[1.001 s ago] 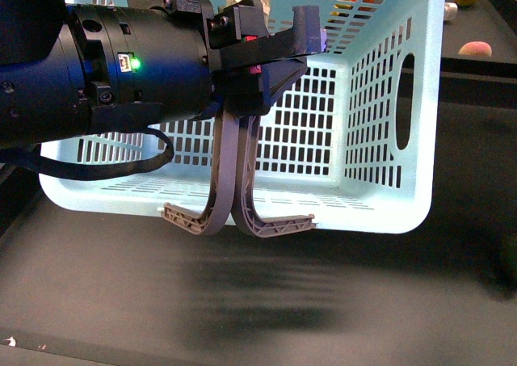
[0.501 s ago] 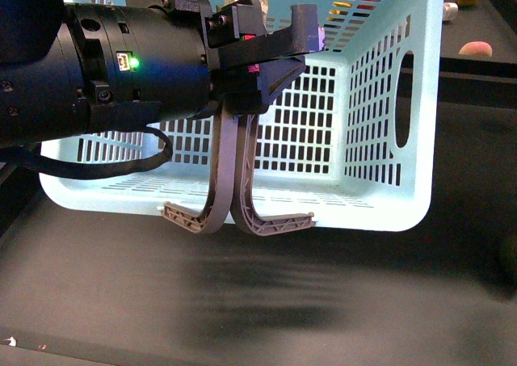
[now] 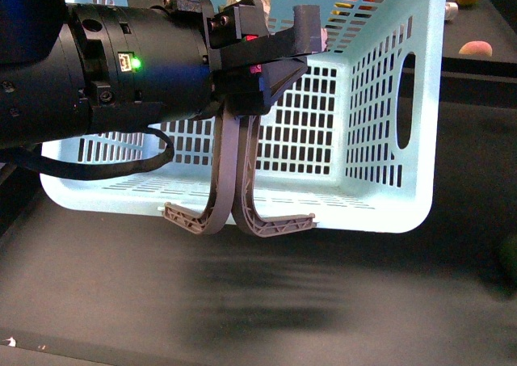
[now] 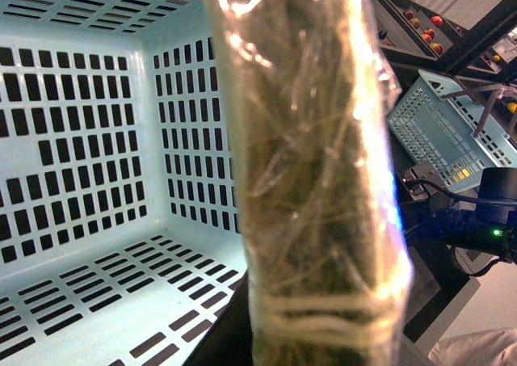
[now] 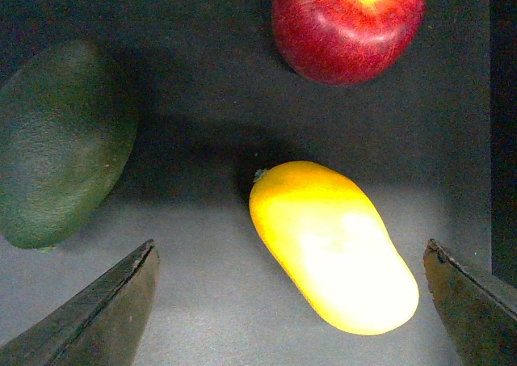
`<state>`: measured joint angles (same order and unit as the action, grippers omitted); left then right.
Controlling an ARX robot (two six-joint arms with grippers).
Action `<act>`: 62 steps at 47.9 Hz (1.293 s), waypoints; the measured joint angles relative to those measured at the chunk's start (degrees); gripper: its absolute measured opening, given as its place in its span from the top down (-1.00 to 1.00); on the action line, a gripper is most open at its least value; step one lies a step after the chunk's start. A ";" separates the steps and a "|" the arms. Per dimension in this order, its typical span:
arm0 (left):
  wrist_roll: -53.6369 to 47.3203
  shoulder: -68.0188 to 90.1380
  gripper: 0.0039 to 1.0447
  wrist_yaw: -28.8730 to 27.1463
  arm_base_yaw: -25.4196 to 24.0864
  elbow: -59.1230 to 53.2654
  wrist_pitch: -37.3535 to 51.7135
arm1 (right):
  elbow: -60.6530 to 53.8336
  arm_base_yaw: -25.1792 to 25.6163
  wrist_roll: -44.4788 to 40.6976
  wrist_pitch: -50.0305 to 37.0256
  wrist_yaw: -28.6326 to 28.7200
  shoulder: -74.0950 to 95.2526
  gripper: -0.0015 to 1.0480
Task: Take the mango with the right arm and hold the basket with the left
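Gripping one basket (image 3: 380, 208) by its two handles (image 3: 234, 180) with the left claw (image 3: 279, 59), reaching for one mango (image 5: 331, 245) with the wide-spread right claw (image 5: 291, 249).

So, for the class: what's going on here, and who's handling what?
The left gripper is clamped on the basket by its two grey handles, holding them together above the near rim. The right gripper hangs open over the mango, which lies untouched on the dark surface below its fingers. A red apple and a dark green fruit lie beside it.

mango (image 5: 331, 249) yellow-orange | basket (image 3: 424, 140) pale turquoise, slotted | apple (image 5: 347, 27) red
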<state>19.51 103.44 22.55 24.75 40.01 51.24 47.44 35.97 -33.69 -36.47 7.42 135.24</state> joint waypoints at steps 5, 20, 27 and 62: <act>0.02 0.00 0.86 0.00 0.00 0.00 -0.02 | 2.10 0.26 -1.84 0.61 -0.02 1.92 -0.85; 0.02 0.00 0.86 -0.04 0.00 0.00 0.00 | 5.79 0.55 -5.60 2.64 -0.26 5.79 -0.85; 0.02 0.00 0.86 -0.02 0.00 0.00 -0.02 | 7.02 0.70 -8.72 3.39 -0.50 7.04 -0.85; 0.02 0.00 0.86 -0.02 0.00 0.00 -0.02 | 14.21 2.43 -15.41 5.35 -3.63 13.64 -0.85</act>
<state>19.53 103.44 22.52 24.75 40.01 51.22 61.65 38.39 -49.10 -31.11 3.79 148.88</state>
